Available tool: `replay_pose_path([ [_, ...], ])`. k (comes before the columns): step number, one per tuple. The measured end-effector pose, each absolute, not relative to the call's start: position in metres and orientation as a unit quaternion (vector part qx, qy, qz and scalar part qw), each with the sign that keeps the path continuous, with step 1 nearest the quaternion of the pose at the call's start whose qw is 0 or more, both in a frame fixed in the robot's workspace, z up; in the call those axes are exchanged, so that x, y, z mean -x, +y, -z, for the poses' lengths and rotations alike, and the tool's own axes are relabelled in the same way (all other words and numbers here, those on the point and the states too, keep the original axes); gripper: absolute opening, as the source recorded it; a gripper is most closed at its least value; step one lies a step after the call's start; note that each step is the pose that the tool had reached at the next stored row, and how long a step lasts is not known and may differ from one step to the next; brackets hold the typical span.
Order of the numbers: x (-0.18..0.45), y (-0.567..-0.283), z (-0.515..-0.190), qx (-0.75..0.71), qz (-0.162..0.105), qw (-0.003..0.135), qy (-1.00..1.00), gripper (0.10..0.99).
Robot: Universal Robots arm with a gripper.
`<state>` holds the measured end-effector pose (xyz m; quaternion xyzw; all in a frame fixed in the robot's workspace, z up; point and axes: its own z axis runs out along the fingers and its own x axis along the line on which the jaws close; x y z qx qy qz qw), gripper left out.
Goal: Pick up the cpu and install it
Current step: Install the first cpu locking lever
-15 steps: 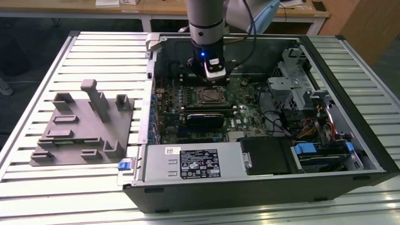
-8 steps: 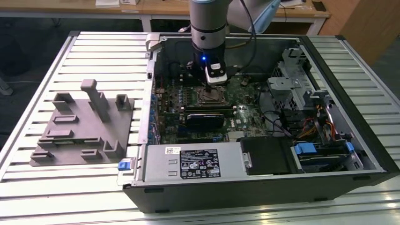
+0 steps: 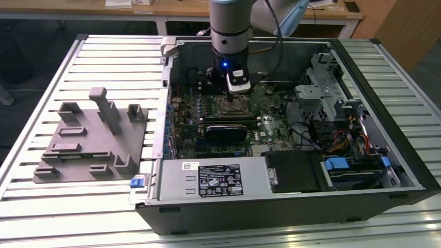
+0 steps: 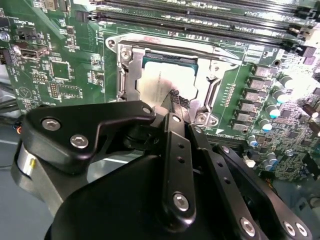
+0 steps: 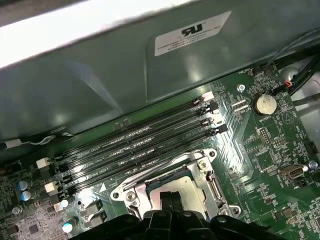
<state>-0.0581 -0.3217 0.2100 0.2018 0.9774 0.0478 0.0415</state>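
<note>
The black gripper (image 4: 176, 102) reaches down onto the small silvery-white square cpu (image 4: 165, 82), which lies in the metal-framed socket (image 4: 127, 65) of the green motherboard (image 4: 55, 70); its fingertips look pinched together, apparently gripping nothing.

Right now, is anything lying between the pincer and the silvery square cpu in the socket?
Nothing: in the second wrist view the pincer tips reach the silvery square cpu inside the metal socket frame, with no object between.
</note>
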Motion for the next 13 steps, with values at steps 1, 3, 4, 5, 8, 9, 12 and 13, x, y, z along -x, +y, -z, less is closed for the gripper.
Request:
replay_pose_path([
  [1, 0.057, -0.3217, -0.21, -0.201, -0.047, 0.042, 0.978, 0.106],
  [3, 0.055, -0.3217, -0.2099, -0.197, -0.046, 0.042, 0.978, 0.106],
  [4, 0.054, -0.3217, -0.2099, -0.195, -0.045, 0.042, 0.979, 0.106],
  [5, 0.053, -0.3217, -0.2099, -0.193, -0.044, 0.042, 0.979, 0.106],
  [8, 0.05, -0.3217, -0.2098, -0.186, -0.042, 0.042, 0.981, 0.106],
  [9, 0.0494, -0.3217, -0.2098, -0.184, -0.04, 0.042, 0.981, 0.106],
  [12, 0.0488, -0.3217, -0.2098, -0.179, -0.036, 0.042, 0.982, 0.106],
  [13, 0.0488, -0.3218, -0.2103, -0.179, -0.035, 0.042, 0.982, 0.106],
])
